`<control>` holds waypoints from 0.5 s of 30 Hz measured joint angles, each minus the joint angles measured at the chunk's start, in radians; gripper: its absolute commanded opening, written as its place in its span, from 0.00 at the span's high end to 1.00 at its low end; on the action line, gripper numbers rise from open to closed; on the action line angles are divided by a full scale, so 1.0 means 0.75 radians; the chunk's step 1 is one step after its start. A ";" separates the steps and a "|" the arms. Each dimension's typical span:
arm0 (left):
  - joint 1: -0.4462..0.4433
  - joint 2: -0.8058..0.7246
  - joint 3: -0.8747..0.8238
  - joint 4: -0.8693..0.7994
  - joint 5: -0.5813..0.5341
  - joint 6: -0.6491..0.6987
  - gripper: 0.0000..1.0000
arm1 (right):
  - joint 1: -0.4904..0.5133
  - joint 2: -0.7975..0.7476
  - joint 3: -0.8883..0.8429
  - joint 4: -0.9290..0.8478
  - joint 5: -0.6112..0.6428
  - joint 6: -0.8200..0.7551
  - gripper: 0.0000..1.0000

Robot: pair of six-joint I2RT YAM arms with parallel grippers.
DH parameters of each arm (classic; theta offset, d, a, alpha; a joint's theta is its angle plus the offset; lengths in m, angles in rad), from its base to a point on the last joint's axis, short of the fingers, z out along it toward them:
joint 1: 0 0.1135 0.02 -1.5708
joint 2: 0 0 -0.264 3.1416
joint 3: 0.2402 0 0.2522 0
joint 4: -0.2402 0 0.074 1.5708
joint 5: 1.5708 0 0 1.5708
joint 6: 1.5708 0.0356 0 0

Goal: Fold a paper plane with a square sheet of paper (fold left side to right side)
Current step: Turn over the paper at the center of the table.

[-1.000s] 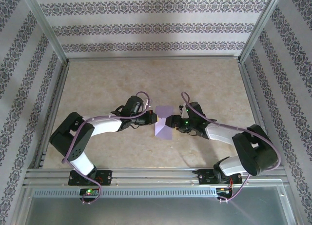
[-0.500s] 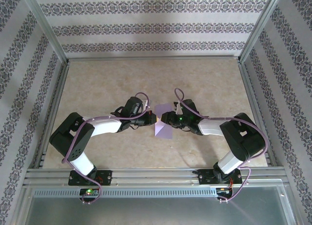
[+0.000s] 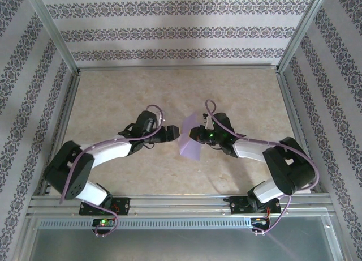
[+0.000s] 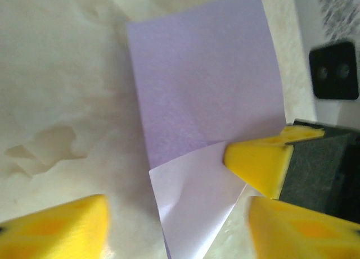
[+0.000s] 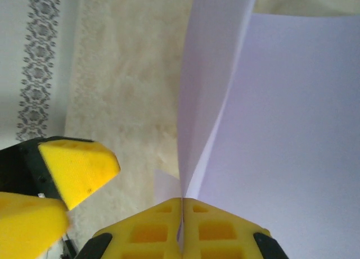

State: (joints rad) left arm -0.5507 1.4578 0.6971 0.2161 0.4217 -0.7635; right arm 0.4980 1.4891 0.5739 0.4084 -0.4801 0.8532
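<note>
The square sheet of paper is held up at the table's middle, lavender, partly folded over itself. One flap stands up off the sheet above the flat part. My right gripper is shut on the paper's edge, the thin sheet pinched between its yellow fingers. My left gripper is open, right beside the paper's left edge. In the left wrist view its jaws straddle a pale turned-up corner of the paper. The right gripper's yellow fingertip touches that corner.
The beige table is fenced by aluminium rails on all sides, with a near rail in front of the arm bases. Patterned walls stand behind and to both sides. Both grippers sit almost tip to tip over the paper.
The right gripper has closed on the paper's edge and risen a little. The left arm has moved left and its gripper has shifted slightly farther back.
</note>
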 measured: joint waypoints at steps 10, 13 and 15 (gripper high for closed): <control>0.178 -0.228 -0.136 0.304 0.250 -0.343 0.05 | -0.157 -0.368 0.042 0.049 -0.036 -0.001 1.00; 0.178 -0.227 -0.126 0.473 0.323 -0.473 0.05 | -0.163 -0.430 0.106 0.073 -0.047 0.025 1.00; 0.174 -0.218 -0.096 0.549 0.351 -0.535 0.05 | -0.163 -0.443 0.149 0.097 -0.051 0.052 1.00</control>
State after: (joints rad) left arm -0.4198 1.2942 0.6250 0.6277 0.6849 -1.1648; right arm 0.3759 1.1568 0.6857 0.4812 -0.5186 0.8921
